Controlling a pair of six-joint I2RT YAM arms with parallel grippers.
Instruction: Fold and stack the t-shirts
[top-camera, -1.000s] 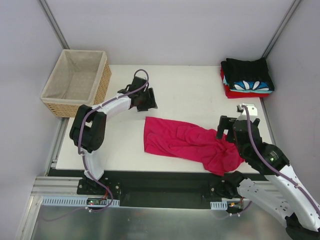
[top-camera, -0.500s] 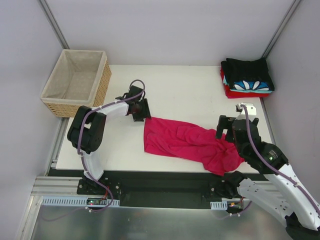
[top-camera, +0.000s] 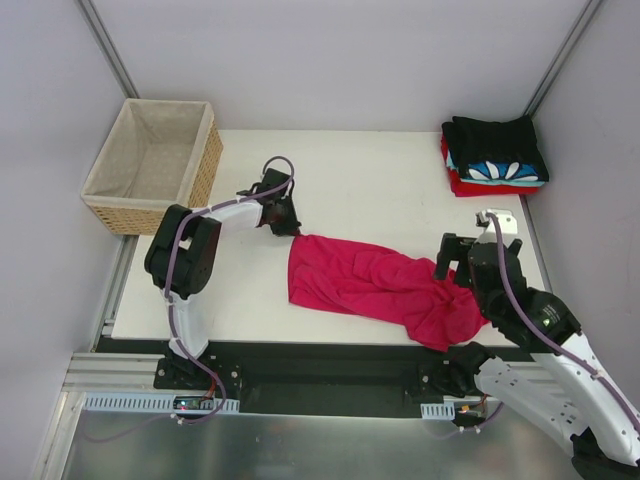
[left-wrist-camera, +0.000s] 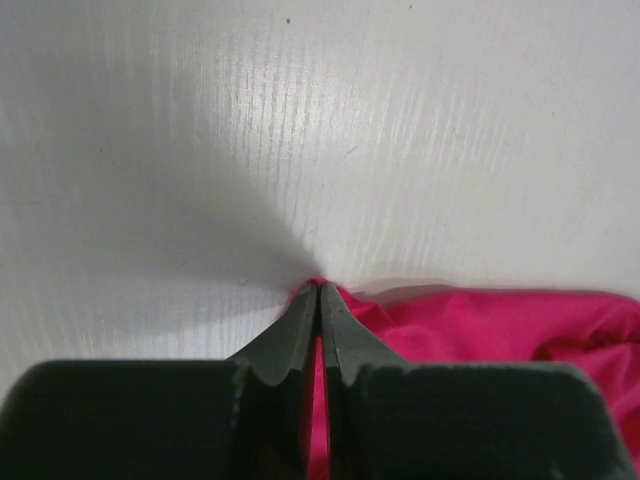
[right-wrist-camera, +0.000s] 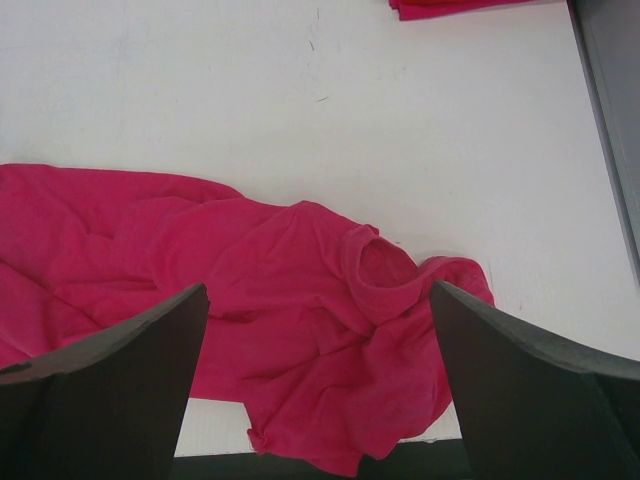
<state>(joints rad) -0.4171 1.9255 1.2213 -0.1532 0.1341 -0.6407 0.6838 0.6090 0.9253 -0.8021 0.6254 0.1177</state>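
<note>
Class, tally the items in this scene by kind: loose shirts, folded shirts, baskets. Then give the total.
Loose: crimson-pink t-shirt: 1
Folded: black shirt, blue-white patterned shirt, red shirt: 3
Basket: wicker basket: 1
Total: 5

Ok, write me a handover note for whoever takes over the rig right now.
Left gripper: shut on the far left corner of the crimson tee.
Right gripper: open, over the tee's collar end, holding nothing.
Tee lies crumpled and unfolded near the table front edge.
Done: folded stack at the far right corner.
To do: flatten and fold the tee, then put it on the stack.
</note>
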